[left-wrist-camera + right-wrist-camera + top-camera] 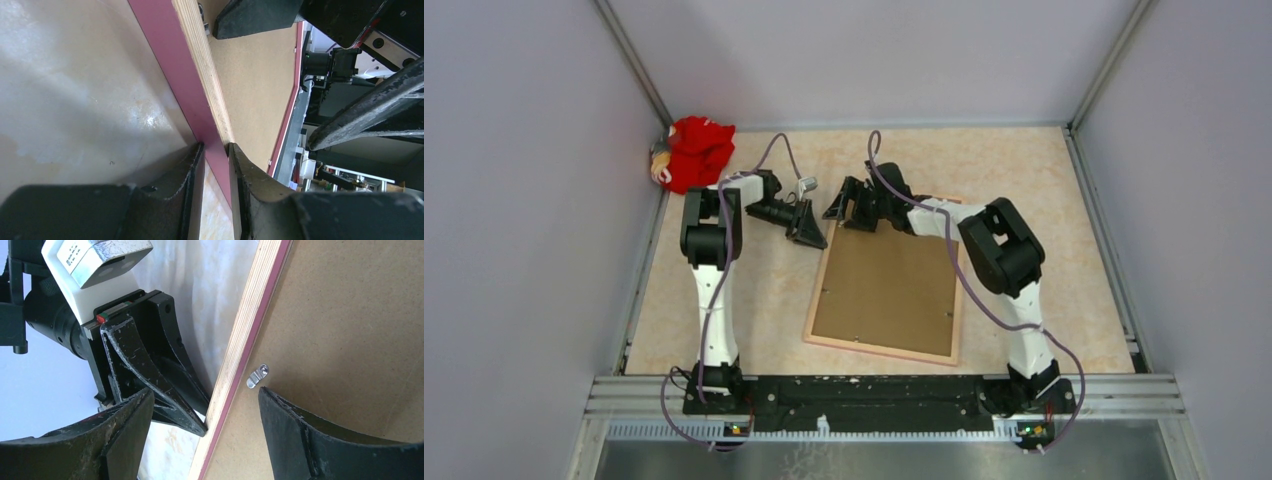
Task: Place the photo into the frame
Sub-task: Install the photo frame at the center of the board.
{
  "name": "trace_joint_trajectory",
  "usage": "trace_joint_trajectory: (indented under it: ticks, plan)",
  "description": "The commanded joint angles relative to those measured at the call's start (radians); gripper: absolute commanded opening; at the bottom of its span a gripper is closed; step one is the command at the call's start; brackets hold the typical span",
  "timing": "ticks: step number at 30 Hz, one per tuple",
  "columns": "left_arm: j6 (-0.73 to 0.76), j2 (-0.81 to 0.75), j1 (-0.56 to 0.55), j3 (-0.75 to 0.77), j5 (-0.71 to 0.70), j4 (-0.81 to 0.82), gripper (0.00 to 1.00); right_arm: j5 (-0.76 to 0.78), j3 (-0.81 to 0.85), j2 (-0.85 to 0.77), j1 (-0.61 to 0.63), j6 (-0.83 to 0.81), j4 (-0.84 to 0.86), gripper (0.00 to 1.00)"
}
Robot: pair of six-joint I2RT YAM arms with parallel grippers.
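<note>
The frame (879, 349) lies back-up in the middle of the top view, its pale wood rim around a brown backing board (886, 285) that fills the opening. The photo I cannot find in any view. My guess is that it sits beneath that board, but nothing here shows it.

My left claw (216, 147) is at the frame's upper-left corner, clenched on the rim. The layered wood edge and a strip of pink run straight down between its two fingers. With pink showing there, that corner may be raised a little off the tabletop (1024, 170) — I cannot be sure.

My right claw (205, 392) is just beside it at the left edge, released and spread wide. One finger is outside the rim and the other over the board, with a small metal clip (257, 376) lying between them. It touches nothing.

I judge this a late step — securing the back rather than loading. Next, my left claw should hold the corner firm while my right claw works the clip over the board. That takes a fine, flat approach, because a careless push could pop the board out or skid the frame.
</note>
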Motion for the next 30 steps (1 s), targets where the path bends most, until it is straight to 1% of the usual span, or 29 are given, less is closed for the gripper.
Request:
trace_joint_trajectory:
  ticks: [1, 13, 19, 24, 30]
  plan:
    - [0.006, -0.017, -0.009, -0.027, -0.096, 0.068, 0.31, 0.01, 0.035, 0.04, 0.01, 0.016, -0.005, 0.76]
    - [0.006, -0.022, -0.009, -0.045, -0.108, 0.083, 0.31, 0.012, 0.064, 0.068, 0.014, 0.022, -0.018, 0.74]
    - [0.008, -0.03, -0.012, -0.056, -0.122, 0.089, 0.31, 0.007, 0.061, 0.086, 0.016, 0.059, 0.004, 0.73]
    - [0.008, -0.031, -0.016, -0.06, -0.131, 0.094, 0.31, 0.069, 0.047, 0.082, 0.026, 0.08, -0.006, 0.73]
    - [0.016, -0.036, -0.018, -0.063, -0.144, 0.091, 0.31, 0.124, 0.021, 0.069, 0.034, 0.103, 0.024, 0.72]
